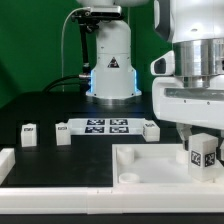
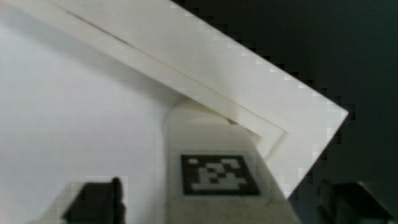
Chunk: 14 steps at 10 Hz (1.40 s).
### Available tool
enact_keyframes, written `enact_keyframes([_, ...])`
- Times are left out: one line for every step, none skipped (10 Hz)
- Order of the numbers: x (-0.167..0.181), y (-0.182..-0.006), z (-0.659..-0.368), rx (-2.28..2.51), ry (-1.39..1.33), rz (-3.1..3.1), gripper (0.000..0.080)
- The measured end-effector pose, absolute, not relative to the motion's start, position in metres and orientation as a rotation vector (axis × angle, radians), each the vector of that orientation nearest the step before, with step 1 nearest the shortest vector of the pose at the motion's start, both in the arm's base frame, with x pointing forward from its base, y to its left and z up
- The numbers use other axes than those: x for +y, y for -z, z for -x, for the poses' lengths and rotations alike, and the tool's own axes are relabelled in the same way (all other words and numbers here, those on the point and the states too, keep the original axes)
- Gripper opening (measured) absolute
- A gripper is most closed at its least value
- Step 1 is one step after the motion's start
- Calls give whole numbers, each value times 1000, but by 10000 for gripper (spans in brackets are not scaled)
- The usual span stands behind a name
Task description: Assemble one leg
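Near right: leg (image 1: 203,155) upright in tray (image 1: 135,170) corner, between spread fingers of gripper (image 1: 203,150), apparently released. Farther left on table (image 1: 40,105): three loose legs (image 1: 29,133) beside marker board (image 1: 108,126).

The arm comes down from above at the exterior view's right, its white wrist housing upright and the hand (image 1: 203,152) pointing straight down. In the wrist view both dark fingers (image 2: 93,203) stand well apart, one on either side of the leg (image 2: 217,165), with clear gaps showing, so the hand is spread and grips nothing.
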<state>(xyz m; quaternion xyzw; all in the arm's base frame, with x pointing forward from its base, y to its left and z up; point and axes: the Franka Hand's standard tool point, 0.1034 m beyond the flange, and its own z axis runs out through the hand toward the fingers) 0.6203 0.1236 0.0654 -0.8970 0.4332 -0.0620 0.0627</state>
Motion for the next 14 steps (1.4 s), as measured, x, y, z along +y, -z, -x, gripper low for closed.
enact_keyframes([122, -65, -621, 1066, 206, 2829, 603])
enact_keyframes([123, -65, -620, 846, 218, 2913, 639])
enact_keyframes([121, -64, -620, 538, 227, 3001, 648])
enact_keyframes([121, -64, -619, 288, 231, 3051, 648])
enact_keyframes([121, -64, -619, 38, 240, 3083, 648])
enact_keyframes([121, -64, -618, -190, 232, 3098, 649])
enact_keyframes([120, -65, -619, -406, 208, 3097, 649])
enact_keyframes([119, -67, -620, -527, 211, 3090, 649])
enact_keyframes([117, -67, -621, -613, 218, 3084, 649])
enact_keyframes([117, -66, -621, -613, 217, 3084, 613])
enact_keyframes([117, -66, -621, -610, 217, 3084, 613])
enact_keyframes([117, -66, -621, -610, 217, 3084, 402])
enact_keyframes([117, -66, -621, -569, 217, 3090, 402])
enact_keyframes([117, -66, -621, -561, 217, 3090, 291])
